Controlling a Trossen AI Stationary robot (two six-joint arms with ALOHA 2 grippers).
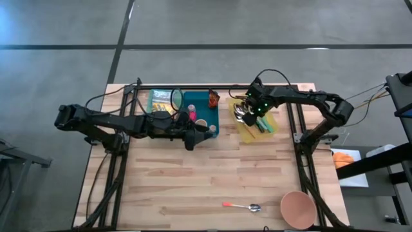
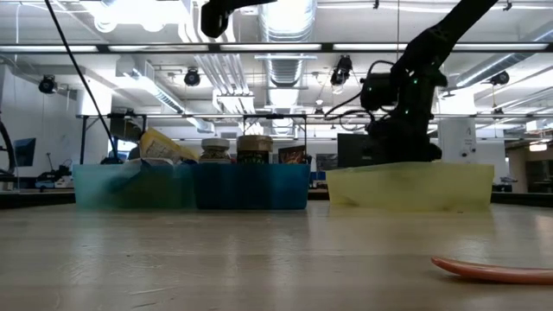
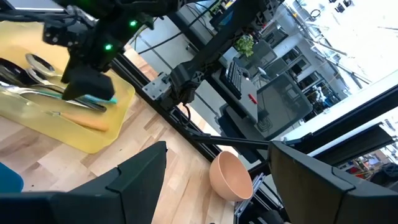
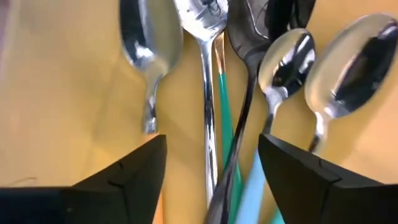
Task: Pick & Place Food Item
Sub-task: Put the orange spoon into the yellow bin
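The wooden table (image 1: 193, 180) carries a blue bin (image 1: 193, 103), yellow tray (image 1: 248, 132), spoon (image 1: 243, 206) and bowl (image 1: 298, 209).

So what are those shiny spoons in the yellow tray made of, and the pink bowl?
The shiny silver spoons look like polished metal: their bowls mirror the surroundings. The translucent yellow tray seems plastic, since light shows through its wall. The round pink bowl looks matte, with no glare, perhaps plastic or ceramic; I can't tell which.

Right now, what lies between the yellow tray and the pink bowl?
In the high view, only bare wooden table lies between the yellow tray and the pink bowl.
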